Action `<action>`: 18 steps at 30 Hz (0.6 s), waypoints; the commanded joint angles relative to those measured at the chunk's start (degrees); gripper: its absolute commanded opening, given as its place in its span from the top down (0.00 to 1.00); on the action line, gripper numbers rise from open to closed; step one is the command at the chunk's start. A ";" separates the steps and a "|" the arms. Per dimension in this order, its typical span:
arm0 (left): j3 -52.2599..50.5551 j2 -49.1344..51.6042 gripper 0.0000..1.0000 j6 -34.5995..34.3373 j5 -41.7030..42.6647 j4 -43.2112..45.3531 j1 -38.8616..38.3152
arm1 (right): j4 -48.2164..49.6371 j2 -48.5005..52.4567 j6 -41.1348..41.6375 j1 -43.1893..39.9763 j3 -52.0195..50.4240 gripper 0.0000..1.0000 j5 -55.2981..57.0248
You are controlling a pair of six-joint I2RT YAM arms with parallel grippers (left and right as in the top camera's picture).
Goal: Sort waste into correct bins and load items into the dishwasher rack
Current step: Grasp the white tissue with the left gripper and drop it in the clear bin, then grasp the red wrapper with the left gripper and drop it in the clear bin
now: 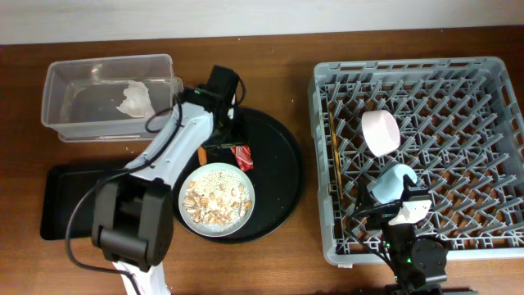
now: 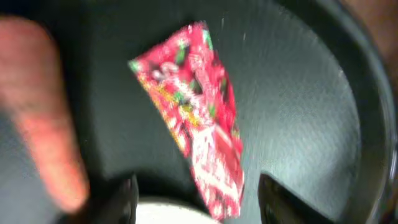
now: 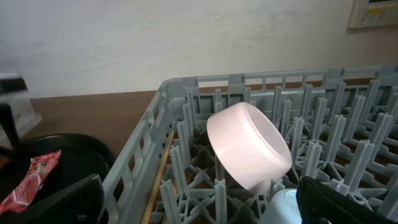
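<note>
Red wrapper [image 2: 193, 118]: flat on the floor of the round black tray [image 1: 274, 143], between the plate [image 1: 217, 233] of food scraps [image 1: 214, 201] and the tray's far rim; apart from the carrot stick [image 1: 201, 155] on its left.
Long axis: in the left wrist view, slanted from upper left to lower right, lower end reaching down between the two fingers [image 2: 126, 198].
Left gripper [image 2: 199, 196]: released, jaws spread wide, directly above the wrapper and, as far as the blur allows, not touching it; nothing held.
Direction to go: straight down, with little sideways shift needed; probably a slight turn of the wrist first, so that the jaws close across the narrow width and not along the length.
Nearer arm: left, by far; right gripper [image 3: 205, 200] well apart, over the near edge of the dishwasher rack [image 1: 319, 197], spread and empty, close to the bowl [image 3: 249, 146] and cup [image 1: 393, 182].
Likely destination: clear tub [image 1: 57, 106], already holding the tissue [image 1: 135, 100], up and to the left of the round tray; a guess, not a certainty.
Risk: thin, flat-lying sheet, likely to slide under closing fingertips instead of lifting.
</note>
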 commanded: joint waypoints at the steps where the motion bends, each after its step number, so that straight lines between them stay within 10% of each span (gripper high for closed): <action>1: -7.98 -0.20 0.39 -5.73 4.22 7.39 -1.53 | -0.37 -0.42 0.20 -0.20 -0.28 0.02 -0.09; 8: -12.81 2.91 0.55 -7.30 4.39 15.82 -1.88 | -0.39 -0.42 0.20 -0.20 -0.28 0.02 -0.09; 12: -10.71 3.02 0.95 -7.56 4.81 14.71 -1.62 | -0.39 -0.42 0.20 -0.20 -0.28 0.02 -0.09; 18: 8.52 -2.82 1.00 -7.06 -0.24 0.24 4.50 | -0.37 -0.42 0.20 -0.20 -0.28 0.02 -0.09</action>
